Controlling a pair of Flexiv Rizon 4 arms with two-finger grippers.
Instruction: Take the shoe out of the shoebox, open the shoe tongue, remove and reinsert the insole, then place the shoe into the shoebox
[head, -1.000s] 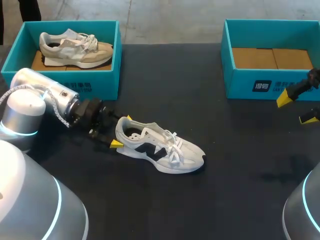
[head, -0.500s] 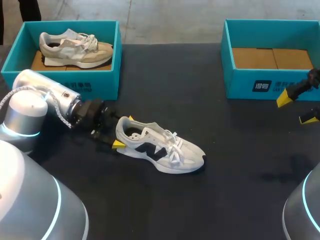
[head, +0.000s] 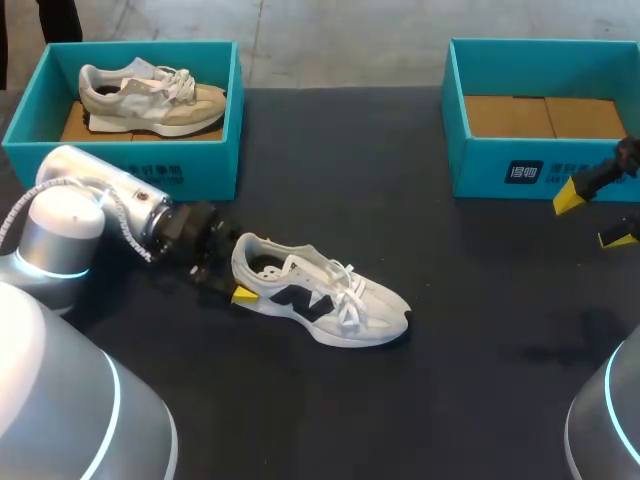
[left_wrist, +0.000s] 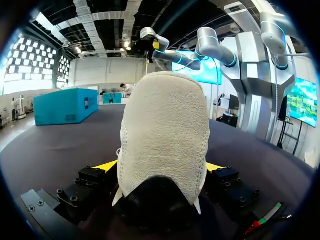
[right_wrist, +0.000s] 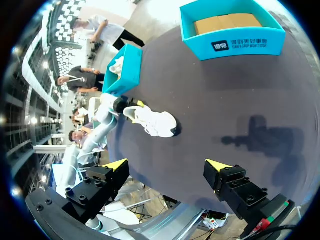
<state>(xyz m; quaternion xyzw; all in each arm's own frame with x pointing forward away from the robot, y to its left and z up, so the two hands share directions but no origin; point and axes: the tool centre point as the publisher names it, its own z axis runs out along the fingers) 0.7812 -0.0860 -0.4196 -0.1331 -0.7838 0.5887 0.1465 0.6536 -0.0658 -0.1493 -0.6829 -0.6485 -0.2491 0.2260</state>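
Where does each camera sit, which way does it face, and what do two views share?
Head view: above and behind the robot, looking down on the black table; both arms show, with left gripper and right gripper.
Left wrist view: on that wrist, facing along the left gripper, open around the heel of the white mesh sneaker.
Right wrist view: on that wrist, facing across the table past the open right gripper.
Shared: all three show the sneaker.

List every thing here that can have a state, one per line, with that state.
White lace-up sneaker: standing on its sole, laced, heel not gripped.
Left pincer: open around the sneaker's heel.
Right pincer: open, empty.
Left teal cardboard shoebox: open, holding beige sneaker.
Right teal cardboard shoebox: open, shoeless.
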